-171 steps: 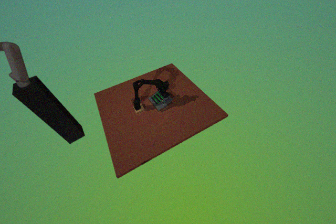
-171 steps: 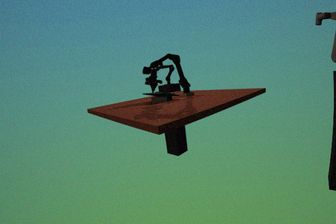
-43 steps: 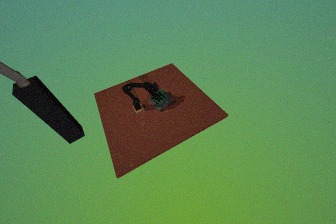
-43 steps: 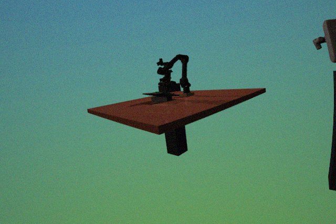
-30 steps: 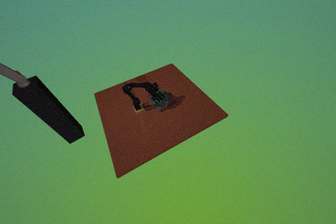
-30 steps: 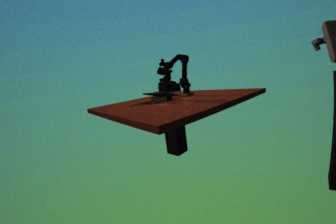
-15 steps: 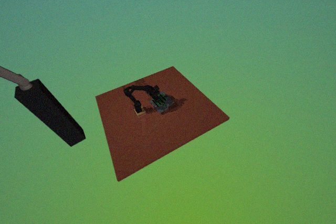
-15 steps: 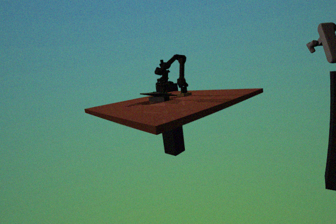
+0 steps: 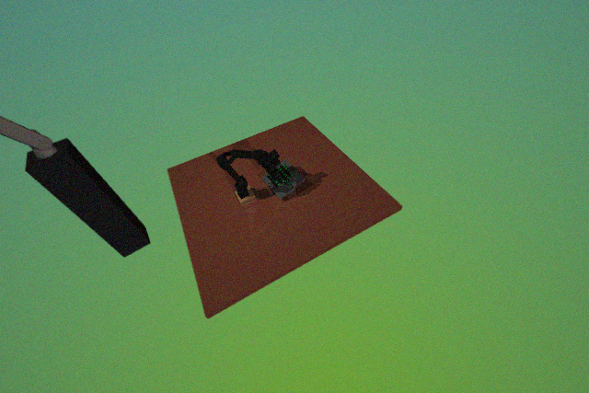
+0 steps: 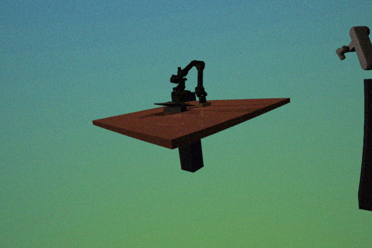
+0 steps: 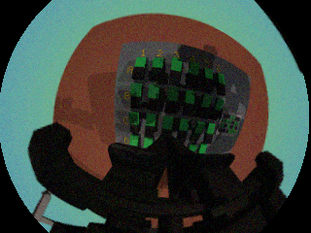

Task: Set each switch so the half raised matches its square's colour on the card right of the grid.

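The grey switch panel (image 9: 284, 193) (image 11: 130, 50) lies tilted on a block on the table. In the wrist view its rows are lettered A to D and its columns are numbered. Each switch has a green half and a dark half; which half is raised is hard to tell in the dim light. The small card (image 11: 230, 124) sits on the panel at the right of row C, too grainy to read square by square. My gripper (image 11: 165, 135) is shut and empty, its tips over the near part of the grid. They hide the middle switches of row D; contact cannot be told.
The brown table (image 9: 304, 241) (image 10: 144, 126) (image 11: 73, 87) carries the arm's pale base block (image 9: 245, 198) (image 10: 203, 104) beside the panel. A shadow darkens the panel's far right. A large black post (image 9: 90, 198) stands away from the table in the top view.
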Controlling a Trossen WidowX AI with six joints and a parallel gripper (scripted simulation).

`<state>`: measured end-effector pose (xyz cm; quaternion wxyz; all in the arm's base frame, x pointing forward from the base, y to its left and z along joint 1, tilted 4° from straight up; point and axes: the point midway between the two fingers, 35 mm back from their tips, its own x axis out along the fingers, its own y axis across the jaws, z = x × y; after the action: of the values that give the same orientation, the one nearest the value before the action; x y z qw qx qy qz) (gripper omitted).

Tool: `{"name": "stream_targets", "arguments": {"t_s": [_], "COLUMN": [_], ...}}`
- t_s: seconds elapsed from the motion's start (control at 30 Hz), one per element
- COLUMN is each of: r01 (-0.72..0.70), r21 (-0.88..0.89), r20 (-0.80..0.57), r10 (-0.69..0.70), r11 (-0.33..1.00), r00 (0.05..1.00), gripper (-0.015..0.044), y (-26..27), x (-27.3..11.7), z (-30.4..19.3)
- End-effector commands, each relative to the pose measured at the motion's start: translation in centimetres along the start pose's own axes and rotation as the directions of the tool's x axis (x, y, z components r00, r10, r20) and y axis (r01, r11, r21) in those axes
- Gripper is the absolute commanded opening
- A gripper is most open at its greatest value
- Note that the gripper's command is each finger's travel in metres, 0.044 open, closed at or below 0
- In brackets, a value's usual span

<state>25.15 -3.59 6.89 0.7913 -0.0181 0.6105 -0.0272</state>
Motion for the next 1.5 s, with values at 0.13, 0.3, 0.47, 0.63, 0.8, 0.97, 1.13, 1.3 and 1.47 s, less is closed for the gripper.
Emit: {"name": "stream_targets", "arguments": {"t_s": [0.13, 0.3, 0.47, 0.63, 0.8, 0.97, 1.13, 1.3, 1.47], "r01": [0.001, 0.000, 0.000, 0.000, 0.002, 0.007, 0.007, 0.007, 0.008], "r21": [-0.004, 0.000, -0.004, -0.004, -0.005, -0.006, -0.007, -0.008, -0.006], "r20": [0.003, 0.001, -0.023, -0.024, -0.029, -0.028, -0.027, -0.005, -0.001], "r10": [-0.001, 0.000, 0.000, 0.000, -0.002, -0.007, -0.007, -0.007, -0.008], "r11": [1.000, 1.000, 1.000, 1.000, 1.000, 1.000, 1.000, 1.000, 1.000], "r00": [1.000, 1.000, 1.000, 1.000, 1.000, 1.000, 1.000, 1.000, 1.000], "gripper": [0.0000, 0.0000, 0.0000, 0.0000, 0.0000, 0.0000, 0.0000, 0.0000, 0.0000], "y": [0.0, 0.0, 0.0, 0.0, -3.1, -7.0, -7.5, -7.5, -7.5], "x": [0.1, -0.1, -6.0, -6.3, -6.3, -6.4, -6.3, -3.4, -3.0], "z": [0.1, 0.1, 0.3, 0.3, -1.0, -3.3, -3.7, -3.9, -3.9]}}
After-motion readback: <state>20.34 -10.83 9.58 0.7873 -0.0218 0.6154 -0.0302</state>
